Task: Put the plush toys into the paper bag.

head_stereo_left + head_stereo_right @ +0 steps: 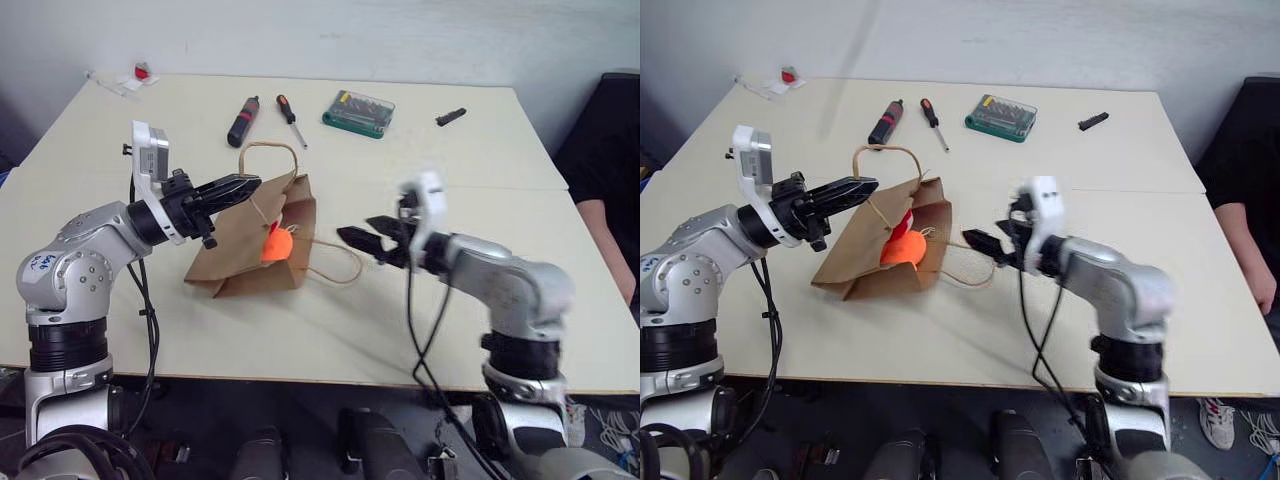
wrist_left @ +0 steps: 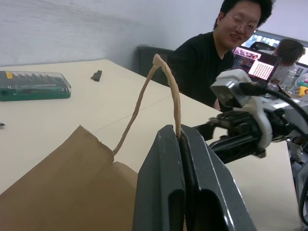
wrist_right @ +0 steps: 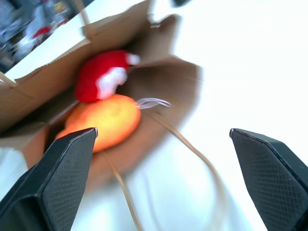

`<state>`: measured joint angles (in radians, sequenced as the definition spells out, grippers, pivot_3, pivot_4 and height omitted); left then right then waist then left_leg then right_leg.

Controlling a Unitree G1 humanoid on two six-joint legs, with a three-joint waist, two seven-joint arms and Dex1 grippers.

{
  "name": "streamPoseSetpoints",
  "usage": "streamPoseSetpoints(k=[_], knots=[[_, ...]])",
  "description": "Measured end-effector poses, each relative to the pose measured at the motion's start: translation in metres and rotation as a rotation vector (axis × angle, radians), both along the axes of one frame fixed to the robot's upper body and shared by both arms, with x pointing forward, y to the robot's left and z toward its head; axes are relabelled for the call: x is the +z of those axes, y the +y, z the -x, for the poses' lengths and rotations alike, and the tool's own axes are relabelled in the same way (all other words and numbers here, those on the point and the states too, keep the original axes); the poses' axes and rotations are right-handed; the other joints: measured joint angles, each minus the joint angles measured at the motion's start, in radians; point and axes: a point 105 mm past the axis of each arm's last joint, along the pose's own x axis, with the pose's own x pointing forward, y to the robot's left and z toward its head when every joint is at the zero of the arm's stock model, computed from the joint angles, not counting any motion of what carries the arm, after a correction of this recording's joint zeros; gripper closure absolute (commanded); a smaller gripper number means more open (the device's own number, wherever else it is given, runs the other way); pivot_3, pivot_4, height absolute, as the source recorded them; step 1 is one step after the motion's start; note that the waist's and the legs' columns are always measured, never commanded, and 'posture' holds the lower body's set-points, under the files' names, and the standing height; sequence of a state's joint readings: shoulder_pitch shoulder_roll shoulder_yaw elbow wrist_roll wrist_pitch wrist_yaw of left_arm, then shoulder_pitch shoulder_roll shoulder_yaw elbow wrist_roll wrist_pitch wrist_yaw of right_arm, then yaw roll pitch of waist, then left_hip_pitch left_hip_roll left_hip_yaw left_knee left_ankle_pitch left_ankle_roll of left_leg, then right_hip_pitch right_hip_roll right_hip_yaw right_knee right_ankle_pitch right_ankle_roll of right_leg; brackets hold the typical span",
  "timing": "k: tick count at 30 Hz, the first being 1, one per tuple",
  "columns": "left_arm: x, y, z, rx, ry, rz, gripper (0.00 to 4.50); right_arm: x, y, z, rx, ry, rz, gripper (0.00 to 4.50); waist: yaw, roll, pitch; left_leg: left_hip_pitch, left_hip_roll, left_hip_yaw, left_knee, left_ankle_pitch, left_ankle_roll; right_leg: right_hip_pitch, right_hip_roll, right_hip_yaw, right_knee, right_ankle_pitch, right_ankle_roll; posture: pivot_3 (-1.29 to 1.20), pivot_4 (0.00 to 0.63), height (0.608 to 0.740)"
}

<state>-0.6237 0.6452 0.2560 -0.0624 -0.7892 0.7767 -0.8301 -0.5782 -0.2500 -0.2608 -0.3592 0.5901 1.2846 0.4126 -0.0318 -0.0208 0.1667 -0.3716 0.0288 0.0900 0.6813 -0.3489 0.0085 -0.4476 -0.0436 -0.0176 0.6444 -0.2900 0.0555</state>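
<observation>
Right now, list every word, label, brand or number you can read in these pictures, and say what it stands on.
None can be read.
Blue handwriting on the left arm's shoulder shell: too small to make out.
Green bit case: any label is too small.
Laptop screen behind the person: blurred pink pattern, illegible.

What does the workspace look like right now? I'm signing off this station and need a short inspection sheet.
Surface: pale table, two tops butted together.
Job's things: paper bag lying on its side; orange toy and red toy in its mouth.
Clutter: two screwdrivers, green bit case, small black part.
Grippers: left tool shut on the bag's handle; right tool open, empty.
Cables: black cable hanging from right arm.
Surroundings: seated person beside table.
</observation>
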Motion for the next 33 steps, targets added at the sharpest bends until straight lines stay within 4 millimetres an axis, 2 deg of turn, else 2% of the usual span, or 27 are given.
streamPoseSetpoints(k=[2, 4, 5, 8, 10, 13, 19, 24, 26, 29, 31, 33], knots=[[0.0, 0.0, 0.0, 0.0, 0.0, -0.001, 4.5, -0.023, -0.019, 0.011, -0.069, 0.1, -0.013, 0.01, 0.002, 0.0, 0.0, 0.001, 0.0, 0.0, 0.0, 0.0, 0.0, 0.001, 0.001, 0.0, 0.0, 0.0, 0.0, 0.0, 0.15, 0.74], [0.0, 0.0, 0.0, 0.001, 0.0, -0.002, 4.5, -0.048, -0.024, 0.019, -0.1, 0.209, -0.034, 0.01, 0.001, 0.0, 0.0, 0.001, 0.0, 0.002, 0.0, 0.0, 0.0, 0.0, 0.001, 0.002, -0.001, 0.0, 0.0, 0.0, 0.15, 0.74], [0.0, 0.0, 0.0, 0.001, 0.001, -0.002, 4.5, -0.056, -0.021, 0.023, -0.092, 0.248, -0.047, 0.01, -0.001, 0.0, 0.0, 0.001, 0.0, 0.003, 0.0, 0.0, 0.0, 0.0, 0.002, 0.003, -0.001, 0.0, 0.0, 0.0, 0.15, 0.74], [0.0, 0.0, 0.0, 0.0, 0.002, -0.003, 4.5, -0.061, -0.002, 0.028, -0.035, 0.276, -0.084, 0.01, -0.003, 0.0, 0.0, 0.001, 0.001, 0.003, 0.0, 0.0, -0.001, 0.0, 0.002, 0.003, 0.0, 0.0, 0.0, 0.0, 0.15, 0.74], [-0.001, -0.001, 0.0, -0.002, 0.002, -0.005, 4.5, -0.066, 0.013, 0.022, -0.026, 0.311, -0.145, 0.01, -0.003, 0.0, 0.0, 0.002, 0.001, 0.003, 0.0, 0.0, -0.001, 0.0, 0.002, 0.003, 0.0, 0.0, 0.0, 0.0, 0.15, 0.74], [-0.002, -0.004, 0.0, -0.009, 0.007, -0.011, 4.5, -0.067, 0.025, 0.004, -0.055, 0.345, -0.248, 0.63, -0.003, -0.002, -0.001, 0.002, 0.0, 0.003, 0.0, 0.0, -0.001, 0.001, 0.002, 0.003, 0.0, 0.0, 0.0, 0.0, 0.15, 0.74], [-0.004, -0.005, 0.0, -0.008, 0.012, -0.015, 4.5, -0.074, 0.032, -0.014, -0.097, 0.4, -0.34, 2.83, -0.006, -0.001, -0.001, 0.002, 0.001, 0.002, 0.0, 0.0, -0.001, 0.001, 0.002, 0.002, 0.0, 0.0, 0.0, 0.0, 0.15, 0.74], [-0.003, -0.005, -0.001, -0.007, 0.012, -0.016, 4.5, -0.066, 0.037, -0.013, -0.07, 0.36, -0.333, 4.46, -0.011, -0.002, -0.001, 0.002, 0.001, 0.002, -0.001, 0.001, -0.001, 0.001, 0.002, 0.002, 0.0, 0.0, 0.0, 0.0, 0.15, 0.74], [-0.003, -0.006, -0.001, -0.007, 0.012, -0.016, 4.5, -0.065, 0.036, -0.012, -0.068, 0.339, -0.319, 4.46, -0.011, -0.002, -0.001, 0.002, 0.001, 0.002, -0.001, 0.001, -0.001, 0.001, 0.002, 0.002, 0.0, 0.0, 0.0, 0.0, 0.15, 0.74], [-0.004, -0.007, -0.002, 0.002, 0.013, -0.005, 4.5, -0.061, 0.024, -0.007, -0.076, 0.3, -0.283, 4.46, -0.002, 0.0, 0.0, 0.001, 0.0, 0.001, -0.001, 0.0, -0.001, 0.0, 0.002, 0.002, 0.0, 0.0, 0.0, 0.0, 0.15, 0.74], [-0.004, -0.01, -0.002, -0.001, 0.014, 0.007, 4.5, -0.043, 0.011, -0.004, -0.075, 0.237, -0.287, 4.46, 0.005, 0.0, 0.0, 0.0, 0.0, 0.001, 0.0, 0.0, 0.0, 0.0, 0.001, 0.002, 0.0, 0.0, 0.0, 0.0, 0.15, 0.74], [-0.003, -0.013, -0.003, -0.009, 0.013, 0.017, 4.5, -0.006, -0.008, -0.004, -0.069, 0.117, -0.302, 4.46, 0.006, 0.0, 0.0, 0.0, -0.001, 0.001, 0.001, 0.0, 0.001, 0.0, 0.0, 0.001, 0.0, 0.0, 0.0, 0.0, 0.15, 0.74]])
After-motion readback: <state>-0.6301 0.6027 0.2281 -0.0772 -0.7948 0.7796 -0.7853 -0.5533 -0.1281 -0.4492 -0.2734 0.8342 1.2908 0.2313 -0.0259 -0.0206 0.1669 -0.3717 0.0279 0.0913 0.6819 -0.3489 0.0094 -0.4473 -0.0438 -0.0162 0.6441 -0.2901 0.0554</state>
